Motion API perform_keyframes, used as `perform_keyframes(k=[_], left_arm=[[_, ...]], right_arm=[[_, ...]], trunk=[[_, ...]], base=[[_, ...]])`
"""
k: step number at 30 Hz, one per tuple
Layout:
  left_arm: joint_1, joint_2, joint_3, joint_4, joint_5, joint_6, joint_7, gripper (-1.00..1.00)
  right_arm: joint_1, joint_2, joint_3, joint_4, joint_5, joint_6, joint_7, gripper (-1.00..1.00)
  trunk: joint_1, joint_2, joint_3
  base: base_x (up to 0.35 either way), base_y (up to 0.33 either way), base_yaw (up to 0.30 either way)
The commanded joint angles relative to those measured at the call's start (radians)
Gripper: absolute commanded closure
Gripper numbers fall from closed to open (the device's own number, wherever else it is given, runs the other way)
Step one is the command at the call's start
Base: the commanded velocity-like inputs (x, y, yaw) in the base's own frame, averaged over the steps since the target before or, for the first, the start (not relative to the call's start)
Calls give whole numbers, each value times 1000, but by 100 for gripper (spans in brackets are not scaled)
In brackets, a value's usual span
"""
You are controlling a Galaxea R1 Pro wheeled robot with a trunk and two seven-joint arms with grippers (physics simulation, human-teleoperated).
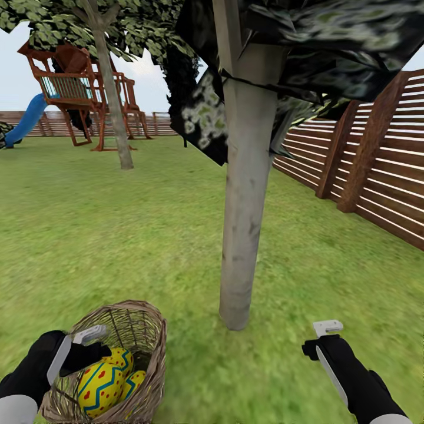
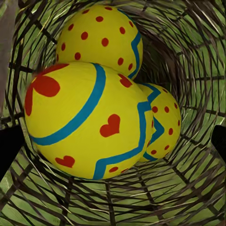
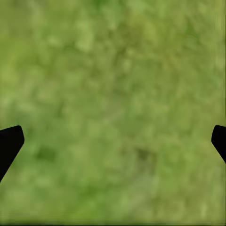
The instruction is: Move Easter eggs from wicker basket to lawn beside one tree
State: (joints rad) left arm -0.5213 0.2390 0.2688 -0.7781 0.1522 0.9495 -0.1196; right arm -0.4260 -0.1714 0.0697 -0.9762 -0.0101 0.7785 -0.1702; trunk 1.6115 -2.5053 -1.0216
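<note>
The wicker basket [image 1: 147,347] sits on the lawn [image 1: 118,235] at the lower left, a short way left of the tree [image 1: 244,235]. Three Easter eggs lie inside it: a big near one [image 2: 84,122], one behind it [image 2: 101,40], and one beside it [image 2: 165,122]. My left gripper [image 1: 88,347] hangs over the basket's near rim, pointing in at the eggs, jaws apart and holding nothing. My right gripper [image 1: 327,335] hovers over bare grass to the right of the trunk's foot. It is open, its dark fingertips [image 3: 9,141] wide apart.
A brown slat fence [image 1: 377,171] runs along the right. A second tree [image 1: 112,100] and a wooden playset [image 1: 76,88] with a blue slide stand far back left. Dark leaf clumps [image 1: 206,118] hang low around the near trunk. Open grass lies between.
</note>
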Motion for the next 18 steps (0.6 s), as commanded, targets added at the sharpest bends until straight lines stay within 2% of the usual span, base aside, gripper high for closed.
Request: perform_keyframes(k=[1,5,18], left_arm=[[-1,0,10,-1,3,5,-1,-100],[-2,0,23,-3,3,5,-2,-100],[-1,-1,23,-3,2,5,-2,-100]], right_arm=[[-1,-1,4,-1,-1,5,-5,-100],[-1,0,4,-1,-2,5,-5,-100],[-1,0,4,-1,-1,5,-5,-100]], trunk=[[0,-1,-5],[2,-2,-20],[8,-5,-71]], base=[[0,0,0],[0,0,0],[0,0,0]])
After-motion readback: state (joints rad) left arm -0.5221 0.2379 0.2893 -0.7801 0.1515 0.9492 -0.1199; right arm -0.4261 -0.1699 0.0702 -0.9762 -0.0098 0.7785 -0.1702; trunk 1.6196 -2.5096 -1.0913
